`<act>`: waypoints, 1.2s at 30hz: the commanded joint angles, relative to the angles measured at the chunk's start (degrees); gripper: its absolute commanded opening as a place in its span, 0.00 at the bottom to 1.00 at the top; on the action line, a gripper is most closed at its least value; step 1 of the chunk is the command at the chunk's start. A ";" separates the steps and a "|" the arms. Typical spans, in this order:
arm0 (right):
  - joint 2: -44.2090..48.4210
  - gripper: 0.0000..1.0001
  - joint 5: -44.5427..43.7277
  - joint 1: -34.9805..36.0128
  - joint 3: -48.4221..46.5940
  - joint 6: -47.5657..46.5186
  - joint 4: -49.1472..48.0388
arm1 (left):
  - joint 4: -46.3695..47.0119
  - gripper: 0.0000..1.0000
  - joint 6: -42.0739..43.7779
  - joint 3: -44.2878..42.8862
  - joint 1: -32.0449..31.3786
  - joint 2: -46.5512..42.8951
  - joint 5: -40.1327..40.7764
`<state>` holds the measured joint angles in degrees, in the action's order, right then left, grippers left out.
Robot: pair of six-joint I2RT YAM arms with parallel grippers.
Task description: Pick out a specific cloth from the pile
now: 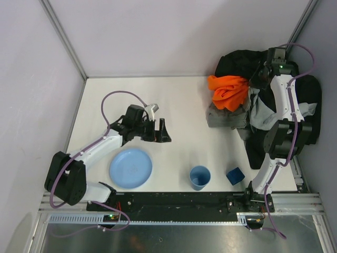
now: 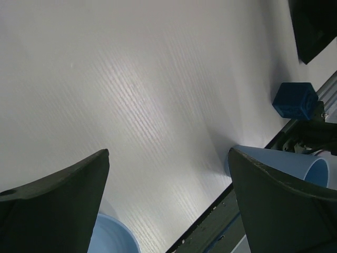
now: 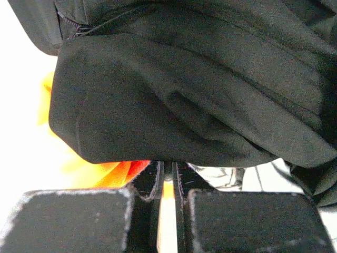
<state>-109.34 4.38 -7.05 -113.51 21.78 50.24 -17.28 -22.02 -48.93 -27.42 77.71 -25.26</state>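
reopen the right end effector (image 1: 261, 74), shut tight and seemingly empty by the black jacket (image 1: 239, 59); aim for the grey cloth (image 1: 225, 117) at the left edge of the pile (image 1: 306, 100), just below the orange cloth (image 1: 229, 90); leave the left end effector (image 1: 158, 130) spread wide.

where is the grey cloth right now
In the top view, right side: the grey cloth lies on the near side of the orange cloth, at the left edge of the black jacket.

walls (image 1: 174, 31): pale lilac | table (image 1: 184, 105): white | corner posts (image 1: 63, 38): grey metal | light: even
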 commanded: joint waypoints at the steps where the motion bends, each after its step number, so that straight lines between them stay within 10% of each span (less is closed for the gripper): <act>1: 0.47 0.00 -3.87 -2.02 0.17 0.34 -8.90 | 1.58 1.00 -0.29 -5.54 -0.62 1.55 -2.81; 36: -8.92 0.00 6.75 -16.15 28.80 7.90 -16.47 | 20.81 1.00 -18.54 -19.96 -5.70 25.92 -11.81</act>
<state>-114.41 19.31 -21.41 -88.58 31.75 30.02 -0.69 -37.30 -64.60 -32.49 100.33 -35.24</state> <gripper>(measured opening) 0.044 0.996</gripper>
